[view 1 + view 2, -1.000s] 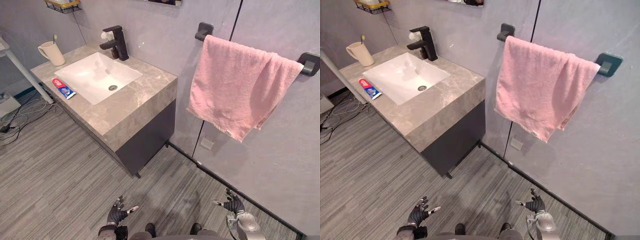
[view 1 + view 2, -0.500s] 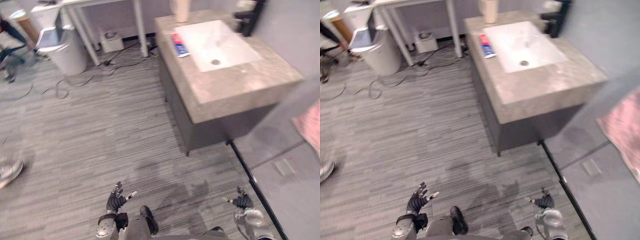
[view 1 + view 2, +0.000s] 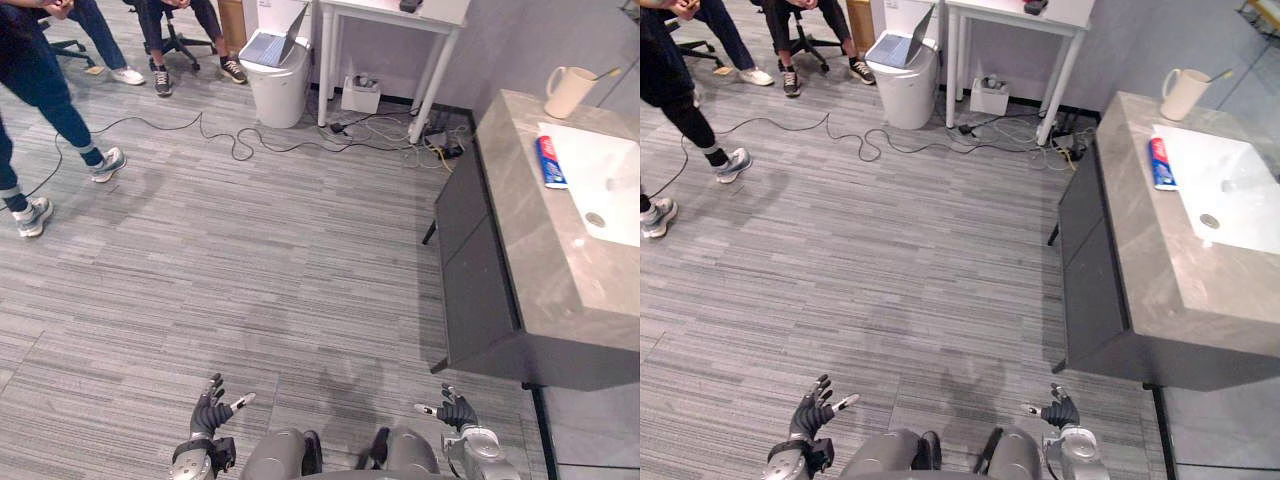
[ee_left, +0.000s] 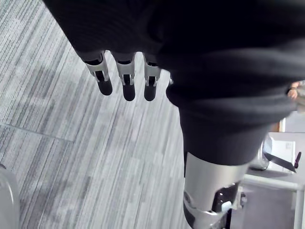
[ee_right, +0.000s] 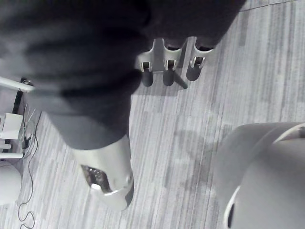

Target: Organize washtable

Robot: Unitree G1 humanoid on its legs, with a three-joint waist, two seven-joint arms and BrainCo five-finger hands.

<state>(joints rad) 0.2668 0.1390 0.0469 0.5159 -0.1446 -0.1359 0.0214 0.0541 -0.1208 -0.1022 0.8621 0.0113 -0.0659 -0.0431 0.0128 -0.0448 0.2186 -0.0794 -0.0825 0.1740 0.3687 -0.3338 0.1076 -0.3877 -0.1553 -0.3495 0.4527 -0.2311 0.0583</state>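
Washtable: the grey stone-topped washtable (image 3: 545,290) stood at the right of the scene, with a white basin (image 3: 612,185) set into it, well apart from both hands.
On the top: a cream cup (image 3: 568,91) stood upright near the far corner with something thin sticking out of it. A toothpaste tube (image 3: 551,162) lay flat just beside the basin's edge.
Left hand: the left hand (image 3: 211,411) hung low over the floor, fingers straight and spread, holding nothing.
Right hand: the right hand (image 3: 457,411) was likewise low, fingers relaxed and empty, nearer the cabinet's dark front.
Stage: by my reading, nothing had been tidied; the approach was not yet made.
Risk, reach: any grab from this far would likely fall short, since the top lay off to one side.
Risk, collision: swinging the right arm up could knock the cabinet's corner.
Risk, footing: cords (image 3: 225,140) trailed across the floor, and people's legs (image 3: 45,95) stood at the far left. A wide step could snag or bump them.
Risk, handling: the cup near the edge could tip if nudged, and the flat tube could slide into the basin.
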